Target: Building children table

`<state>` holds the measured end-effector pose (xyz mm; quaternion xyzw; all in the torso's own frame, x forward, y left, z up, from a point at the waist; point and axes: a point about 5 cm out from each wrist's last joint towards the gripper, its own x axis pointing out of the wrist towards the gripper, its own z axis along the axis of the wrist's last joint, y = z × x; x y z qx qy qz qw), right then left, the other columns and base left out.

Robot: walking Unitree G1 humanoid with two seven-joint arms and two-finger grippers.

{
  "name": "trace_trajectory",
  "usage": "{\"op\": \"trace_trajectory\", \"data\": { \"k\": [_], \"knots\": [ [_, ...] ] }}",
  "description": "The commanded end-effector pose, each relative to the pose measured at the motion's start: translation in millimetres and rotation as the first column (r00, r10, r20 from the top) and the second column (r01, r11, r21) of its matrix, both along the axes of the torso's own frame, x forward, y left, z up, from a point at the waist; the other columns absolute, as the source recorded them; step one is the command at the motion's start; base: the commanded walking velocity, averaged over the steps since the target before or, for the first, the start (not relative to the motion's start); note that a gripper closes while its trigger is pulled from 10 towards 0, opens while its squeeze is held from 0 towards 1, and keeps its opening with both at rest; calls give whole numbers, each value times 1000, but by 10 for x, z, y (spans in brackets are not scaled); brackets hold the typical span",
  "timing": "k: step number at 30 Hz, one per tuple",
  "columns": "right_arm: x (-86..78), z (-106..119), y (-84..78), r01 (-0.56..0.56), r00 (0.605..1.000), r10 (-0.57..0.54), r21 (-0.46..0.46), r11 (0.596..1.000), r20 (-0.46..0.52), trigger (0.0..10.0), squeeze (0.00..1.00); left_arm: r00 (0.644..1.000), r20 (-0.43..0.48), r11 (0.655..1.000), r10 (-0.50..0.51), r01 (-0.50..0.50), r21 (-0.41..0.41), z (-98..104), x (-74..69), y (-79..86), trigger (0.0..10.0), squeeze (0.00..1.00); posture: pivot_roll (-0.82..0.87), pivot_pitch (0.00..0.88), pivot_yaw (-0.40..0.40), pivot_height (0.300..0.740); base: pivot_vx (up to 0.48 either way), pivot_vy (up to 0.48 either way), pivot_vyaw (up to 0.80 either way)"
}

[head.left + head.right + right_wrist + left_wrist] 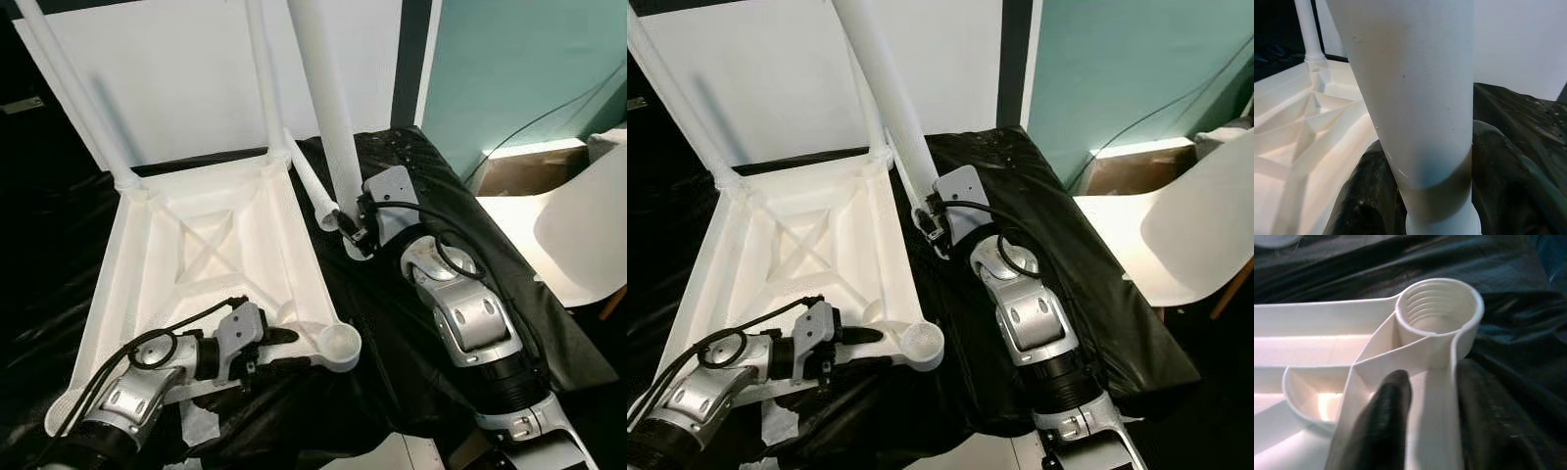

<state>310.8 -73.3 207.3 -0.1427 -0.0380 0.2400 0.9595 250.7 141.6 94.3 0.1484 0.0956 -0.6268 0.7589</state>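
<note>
The upturned white ribbed plastic tabletop (206,245) lies on a surface draped in black plastic sheeting (411,323), two white legs (73,88) already standing in its far corners; the left pincer (279,348) straddles the near rim rib with its black fingers (1386,421) open, just beside the empty threaded corner socket (340,343). The shell looks light, stiff and slick, so the ribs seem the soundest hold. To the right, the right pincer (355,233) is clamped on the base of a long tapered white plastic leg (328,108), held upright over the sheeting; it is probably hollow and light, best gripped low near its threaded end, though the threads are hidden. A white moulded chair (578,235) stands at far right.
</note>
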Motion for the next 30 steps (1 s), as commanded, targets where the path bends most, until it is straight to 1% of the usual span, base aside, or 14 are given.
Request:
{"op": "trace_trajectory", "data": {
  "k": [1, 3, 4, 5, 6, 7, 14, 15, 16, 17, 18, 20, 28, 30],
  "knots": [
    [-50, 6, 27, -30, 1000, 30, 15, 999, -4, 10000, 0, 983, 22, 983, 182, -183, 23, -104, 54, 9, 196, 0, -102, 0, 61, 740, 0, 0, 0],
    [-67, 0, 25, -39, 999, 39, 21, 999, -10, 10000, 0, 984, 23, 984, 175, -175, 21, -105, 51, -1, 0, 0, -103, 0, 62, 740, 0, 0, 0],
    [-83, -3, 18, -46, 999, 47, 26, 999, -15, 10000, 0, 985, 23, 985, 171, -171, 22, -106, 50, -5, 510, 0, -105, 0, 64, 740, 0, 0, 0],
    [-103, -2, 3, -56, 998, 57, 36, 998, -20, 10000, 0, 985, 25, 985, 171, -171, 26, -111, 52, -4, 5333, 0, -107, 0, 65, 740, 0, 0, 0],
    [-116, 0, -7, -63, 998, 64, 42, 997, -23, 10000, 0, 985, 28, 985, 171, -171, 29, -116, 55, -2, 5333, 0, -107, 0, 65, 740, 0, 0, 0],
    [-133, 5, -22, -71, 997, 73, 54, 996, -28, 10000, 0, 984, 33, 984, 174, -175, 35, -122, 61, 4, 10000, 0, -109, 0, 67, 740, 0, 0, 0],
    [-230, 15, -80, -120, 991, 126, 116, 986, -50, 10000, 0, 982, 45, 981, 182, -184, 57, -149, 82, 25, 10000, 0, -118, 0, 71, 740, 0, 0, 0],
    [-280, 8, -88, -156, 985, 165, 132, 979, -57, 10000, 0, 982, 45, 981, 183, -185, 59, -156, 85, 21, 10000, 0, -118, 0, 71, 740, 0, 0, 0],
    [-280, 8, -88, -156, 985, 165, 132, 979, -57, 10000, 0, 982, 45, 981, 183, -185, 59, -156, 85, 21, 10000, 0, -118, 0, 71, 740, 0, 0, 0],
    [-326, 5, -92, -190, 978, 201, 145, 971, -62, 10000, 0, 982, 44, 981, 183, -186, 60, -160, 87, 17, 10000, 0, -118, 0, 71, 740, 0, 0, 0],
    [-415, 9, -89, -257, 960, 272, 171, 951, -72, 10000, 0, 982, 46, 980, 184, -187, 62, -165, 92, 8, 10000, 0, -123, 0, 71, 740, 0, 0, 0],
    [-463, 12, -91, -290, 948, 309, 184, 939, -80, 10000, 0, 982, 48, 980, 185, -188, 63, -166, 96, 3, 10000, 0, -122, 0, 71, 740, 0, 0, 0],
    [-493, -10, -139, -294, 941, 319, 193, 936, -113, 10000, 0, 980, 53, 979, 192, -195, 62, -172, 103, 0, 10000, 0, -123, 0, 69, 740, 0, 0, 0],
    [-523, -27, -170, -301, 933, 332, 200, 932, -141, 10000, 0, 979, 52, 978, 195, -198, 60, -187, 99, -4, 10000, 0, -126, 0, 68, 740, 0, 0, 0]
  ]
}}
